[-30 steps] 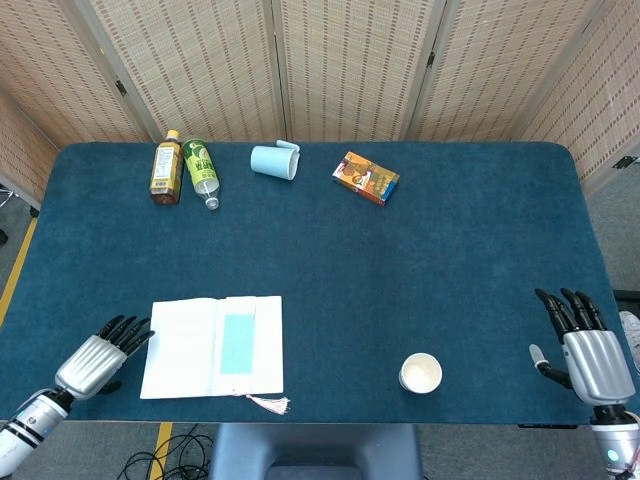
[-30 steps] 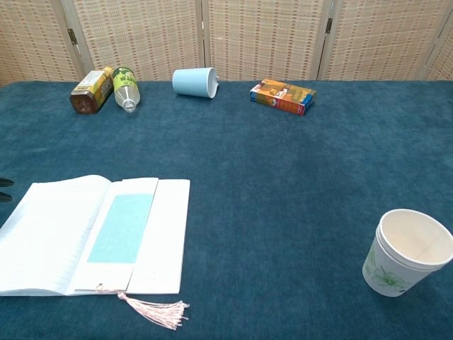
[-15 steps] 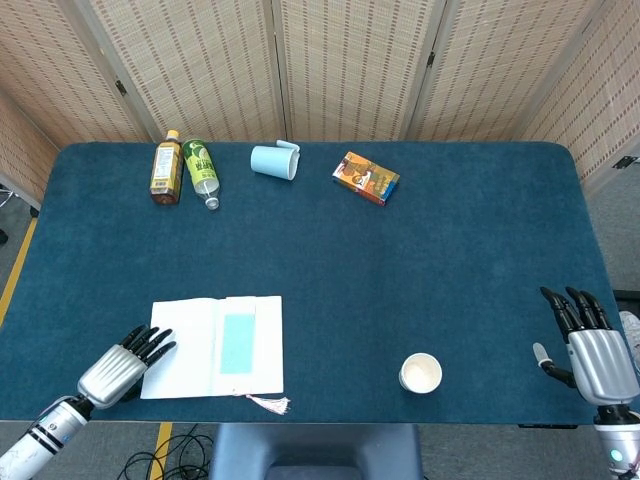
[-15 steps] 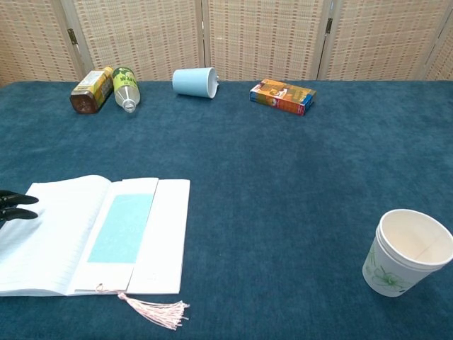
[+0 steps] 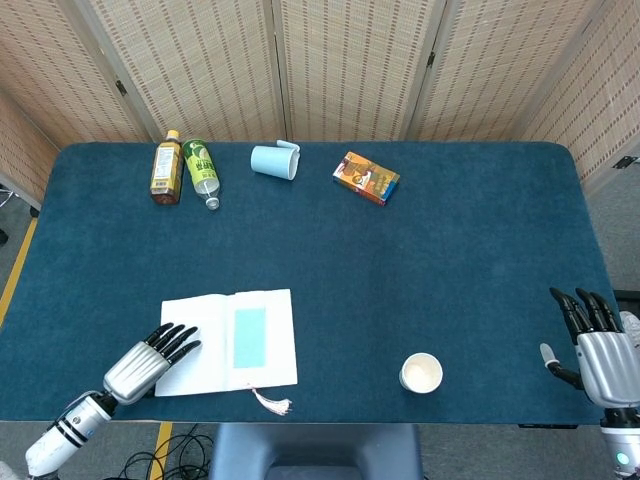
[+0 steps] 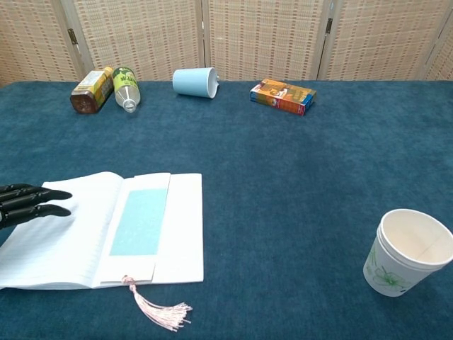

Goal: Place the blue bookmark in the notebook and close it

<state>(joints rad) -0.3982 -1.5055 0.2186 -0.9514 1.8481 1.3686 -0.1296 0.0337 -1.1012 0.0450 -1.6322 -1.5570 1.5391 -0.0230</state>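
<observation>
Since a second ago, the left hand [image 5: 150, 362] has slid from beside the notebook [image 5: 228, 341] onto its left page, nudging the book a little rightward on the tabletop [image 5: 420, 260]. Its fingers [image 6: 32, 200] lie spread and flat on the paper, holding nothing, while the right hand [image 5: 596, 345] hovers open, well apart, at the right edge. With the bookmark [image 6: 140, 220] already lying on the open pages near the spine, tassel hanging out, only the closing seems left.

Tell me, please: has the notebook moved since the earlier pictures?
Yes. The notebook slid right, toward the paper cup, pushed by the left hand.
</observation>
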